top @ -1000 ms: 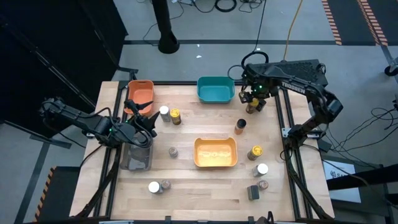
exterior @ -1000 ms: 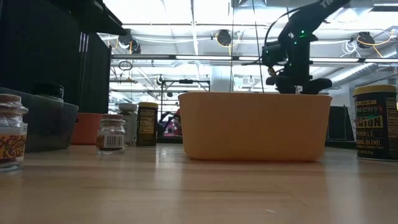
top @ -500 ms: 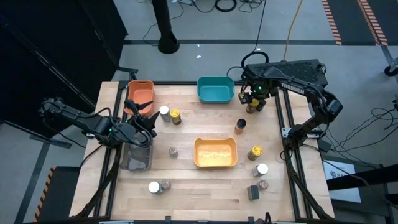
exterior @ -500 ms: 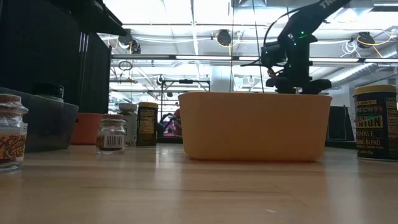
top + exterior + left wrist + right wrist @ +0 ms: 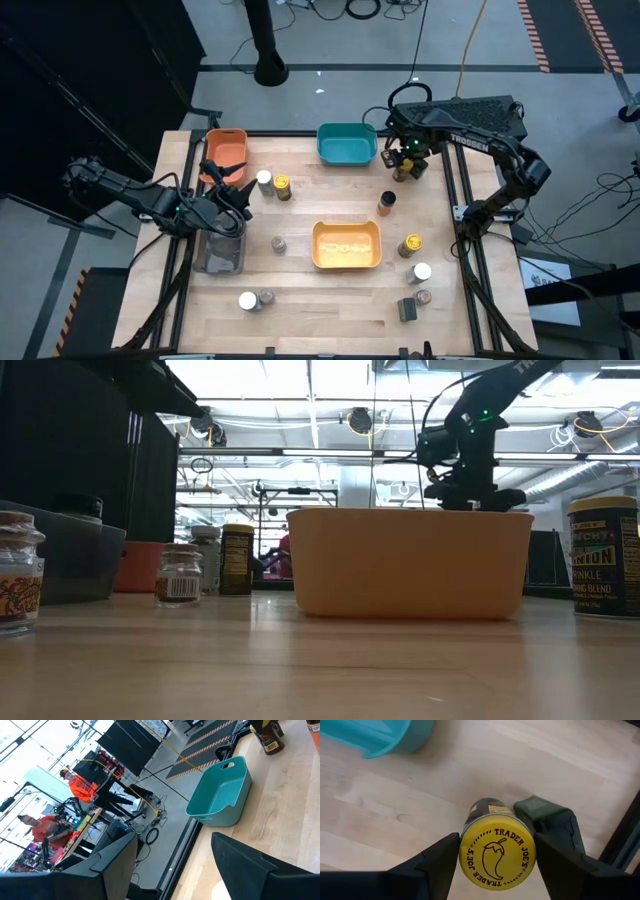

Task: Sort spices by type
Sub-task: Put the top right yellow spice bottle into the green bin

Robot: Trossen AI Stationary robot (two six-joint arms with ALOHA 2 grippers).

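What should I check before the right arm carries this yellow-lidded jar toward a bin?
1. Right gripper fingers on both sides of the yellow-lidded jar: ok.
2. Jar lifted off the table: cannot tell.
3. Teal bin beside the gripper, nothing in it: ok.
4. Left gripper away from the right arm, between the orange bin and grey bin: ok.
5. Dark green block right next to the jar: not ok, may get nudged.

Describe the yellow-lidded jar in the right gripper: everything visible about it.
The jar is a small dark cylinder with a yellow lid printed with a chili pepper and "Trader Joe's". It sits upright between the right gripper fingers, which close on its lid, near the teal bin at the table's far edge.
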